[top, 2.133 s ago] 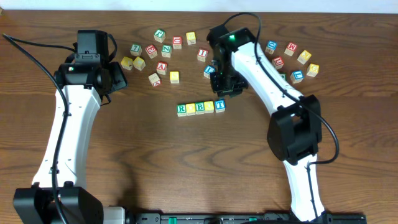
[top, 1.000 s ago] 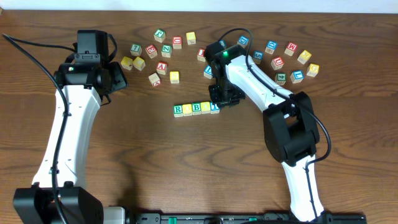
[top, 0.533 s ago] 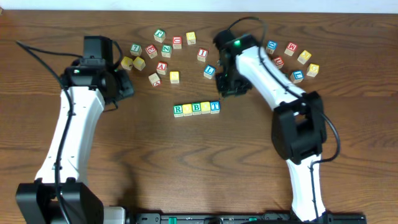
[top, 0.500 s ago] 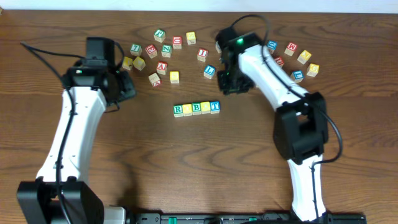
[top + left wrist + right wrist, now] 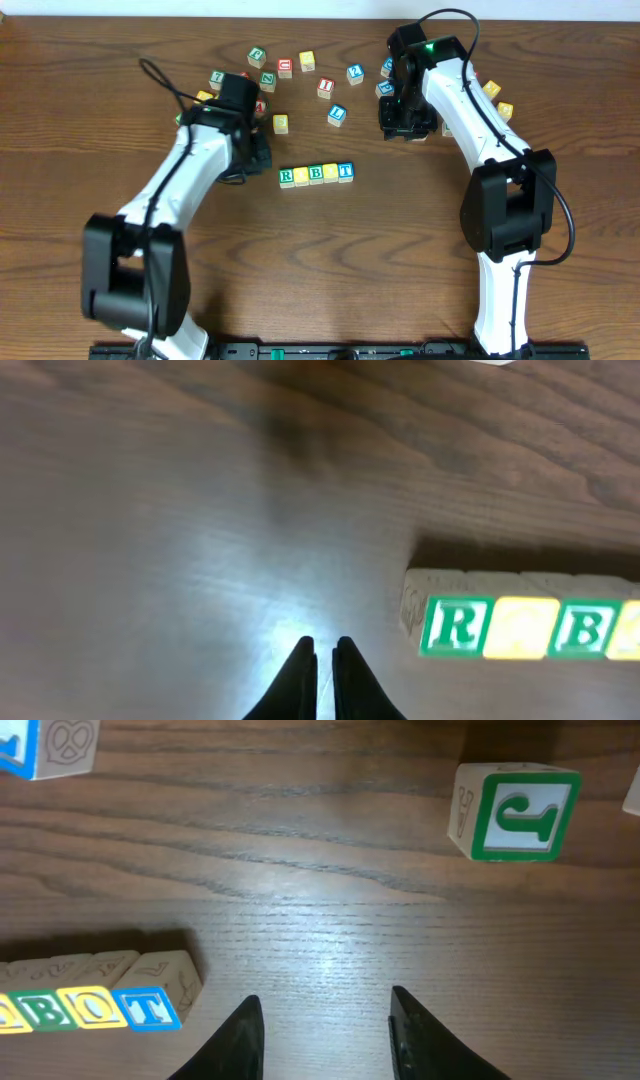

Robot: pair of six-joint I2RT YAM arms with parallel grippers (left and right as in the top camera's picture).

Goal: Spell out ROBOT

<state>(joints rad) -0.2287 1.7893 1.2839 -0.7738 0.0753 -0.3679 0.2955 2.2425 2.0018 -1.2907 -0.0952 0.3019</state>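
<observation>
Five cubes stand in one row mid-table reading R [image 5: 288,176], yellow O [image 5: 302,175], B [image 5: 316,174], yellow O [image 5: 331,173], T [image 5: 346,172]. My left gripper [image 5: 264,160] hovers just left of the row's R end, shut on nothing. In the left wrist view its gripper [image 5: 322,650] points at bare wood, with the green R [image 5: 455,626] and B [image 5: 585,628] at the right. My right gripper [image 5: 400,128] is up and right of the row, open and empty. The right wrist view shows this gripper [image 5: 327,1002] with the blue T [image 5: 150,1008] at its left.
Loose letter cubes lie scattered along the back: a green one [image 5: 258,55], a yellow one [image 5: 281,123], a blue one [image 5: 338,114], and more by the right arm [image 5: 490,90]. A green J cube [image 5: 525,812] sits ahead of the right gripper.
My left arm has swung right, down to the R end of the row, and shut its jaws. My right arm has drawn back from the T end toward the back right, jaws open.
</observation>
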